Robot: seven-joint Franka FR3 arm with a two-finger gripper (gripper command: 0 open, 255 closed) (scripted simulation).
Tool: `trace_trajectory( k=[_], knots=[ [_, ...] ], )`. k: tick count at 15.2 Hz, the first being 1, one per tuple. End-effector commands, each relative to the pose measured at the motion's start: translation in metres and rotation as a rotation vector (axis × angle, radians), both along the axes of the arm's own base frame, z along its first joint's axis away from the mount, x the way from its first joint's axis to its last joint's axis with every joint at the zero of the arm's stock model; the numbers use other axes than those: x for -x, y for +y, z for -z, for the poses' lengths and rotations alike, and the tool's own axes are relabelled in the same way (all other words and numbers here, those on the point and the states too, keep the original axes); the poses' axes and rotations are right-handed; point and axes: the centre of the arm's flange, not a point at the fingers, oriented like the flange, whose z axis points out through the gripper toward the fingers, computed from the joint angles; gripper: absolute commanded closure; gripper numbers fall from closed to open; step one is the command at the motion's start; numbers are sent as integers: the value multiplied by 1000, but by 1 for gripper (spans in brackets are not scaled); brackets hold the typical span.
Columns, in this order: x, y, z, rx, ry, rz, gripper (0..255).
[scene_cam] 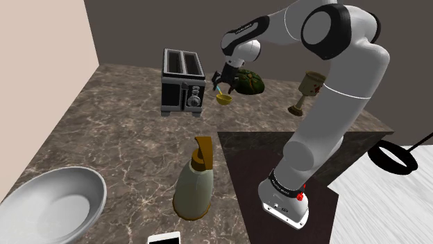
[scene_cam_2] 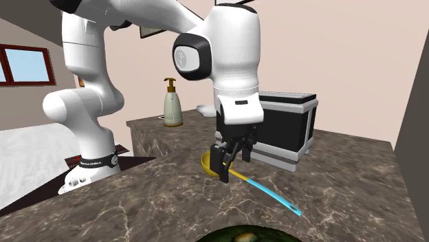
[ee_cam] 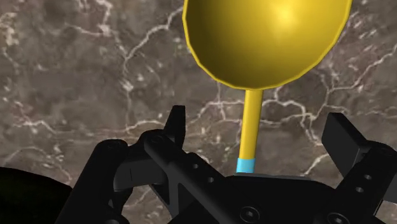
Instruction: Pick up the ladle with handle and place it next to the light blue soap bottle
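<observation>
I have the gripper (scene_cam_2: 227, 167) down low over the dark marbled counter (scene_cam: 125, 132), with its jaws set wide. On the wrist view the two black fingers (ee_cam: 175, 124) stand well apart with the ladle (ee_cam: 267, 38) running between them. Its thin yellow stem passes through the gap without touching either finger, so nothing is clasped. The ladle's round yellow cup lies just beyond the fingertips, and the handle turns light blue under the hand. On the second exterior view that blue end slants away to the counter surface on the far side of the gripper from the cup. The ladle sits just beside the front of the black and silver toaster (scene_cam: 182, 83), between it and a dark green round object (scene_cam: 250, 82), toward the counter's far edge. A goblet (scene_cam: 307, 90) stands further along that edge. The soap bottle (scene_cam: 194, 181), pale with a brown pump, stands upright well apart from the ladle, near the counter's near edge, just beside a corner of the stand (scene_cam: 277, 159). A grey bowl (scene_cam: 55, 201) sits at the counter's near corner.
</observation>
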Motion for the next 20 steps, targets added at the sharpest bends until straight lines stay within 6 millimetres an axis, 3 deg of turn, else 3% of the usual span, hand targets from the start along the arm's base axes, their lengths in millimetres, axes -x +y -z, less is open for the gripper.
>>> trace_trajectory(
  k=[1, 4, 11, 12, 20],
  knots=[
    [0, 2, 10, 0, 0, 2, 0],
    [-1, 5, 24, 0, 0, 2, 0],
    [-1, 5, 23, 0, 0, 2, 0],
    [-1, 5, 23, 0, 0, 2, 255],
    [-1, 4, 23, 0, 0, 2, 255]
  ],
)
